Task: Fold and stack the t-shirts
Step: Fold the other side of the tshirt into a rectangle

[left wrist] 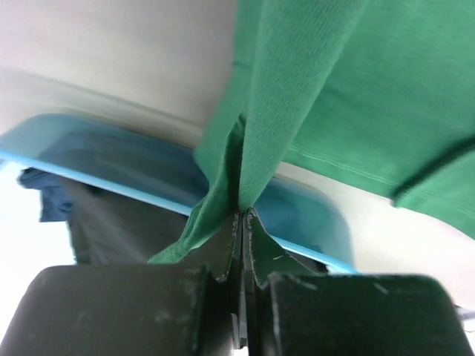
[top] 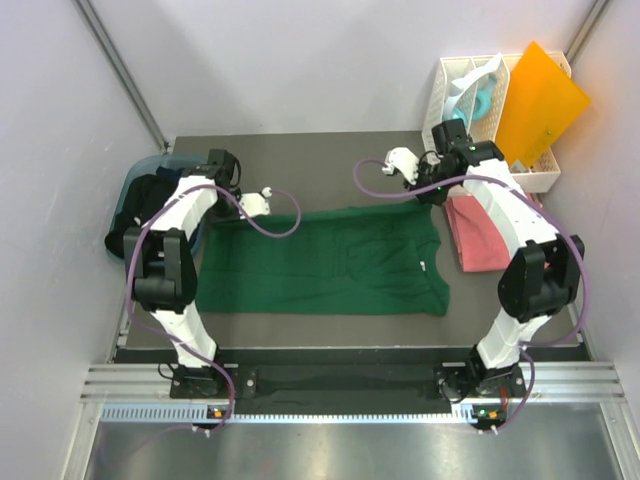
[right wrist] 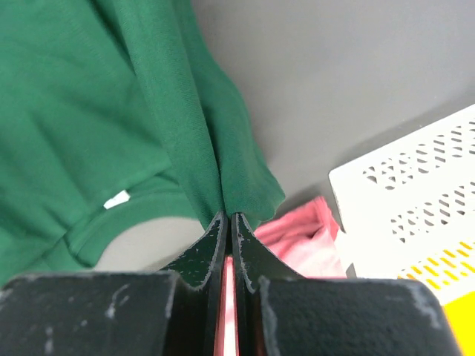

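Pinching the green t-shirt [top: 330, 265] tight in my left gripper [left wrist: 241, 215] and right gripper [right wrist: 227, 218]; blue tub [left wrist: 111, 152] beyond left holds dark shirts [left wrist: 111, 230].

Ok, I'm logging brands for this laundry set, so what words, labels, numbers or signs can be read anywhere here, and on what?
No text can be read in any view.
The white neck tag inside the green t-shirt is too small to read.
The pink t-shirt, the white rack and the orange sheet show no legible print.
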### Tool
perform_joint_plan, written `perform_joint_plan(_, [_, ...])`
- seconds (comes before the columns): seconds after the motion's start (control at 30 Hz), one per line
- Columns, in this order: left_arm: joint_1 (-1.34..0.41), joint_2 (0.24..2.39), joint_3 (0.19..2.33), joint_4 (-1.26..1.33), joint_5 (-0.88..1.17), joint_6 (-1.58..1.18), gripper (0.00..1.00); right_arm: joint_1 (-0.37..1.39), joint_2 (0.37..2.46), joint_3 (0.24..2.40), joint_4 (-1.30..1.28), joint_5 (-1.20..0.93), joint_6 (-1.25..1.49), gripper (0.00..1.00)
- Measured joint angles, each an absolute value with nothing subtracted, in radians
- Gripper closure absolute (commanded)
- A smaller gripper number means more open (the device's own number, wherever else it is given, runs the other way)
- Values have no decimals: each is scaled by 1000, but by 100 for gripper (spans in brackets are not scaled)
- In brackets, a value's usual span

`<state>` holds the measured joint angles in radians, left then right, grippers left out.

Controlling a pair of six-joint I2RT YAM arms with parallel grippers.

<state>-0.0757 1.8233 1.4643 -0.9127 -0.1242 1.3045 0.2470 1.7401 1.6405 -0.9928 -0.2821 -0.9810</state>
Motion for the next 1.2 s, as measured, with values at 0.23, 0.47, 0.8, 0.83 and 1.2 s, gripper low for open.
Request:
perform_joint_plan(0.23, [-76, 1762, 1386, -918, -120, 1313, 100, 273, 1663, 1535, -1053, -278, -1050, 100])
perform_joint_plan(0.47, [-76, 1720, 1341, -921, -121, 1328, 100, 365, 1590, 1339, -1062, -238, -1099, 100])
perform_joint_plan(0.8, [-76, 1660, 1260, -929, -123, 1343, 100, 462, 1525, 1261, -1052, -195, -1100, 100])
perform_joint_plan(0.83, [-76, 1653, 1247, -930, -123, 1344, 100, 463, 1523, 1259, -1051, -192, -1100, 100])
perform_joint_plan(1.2, [-76, 1624, 1147, -930, -125, 1350, 100, 537, 1472, 1192, -1039, -167, -1097, 100])
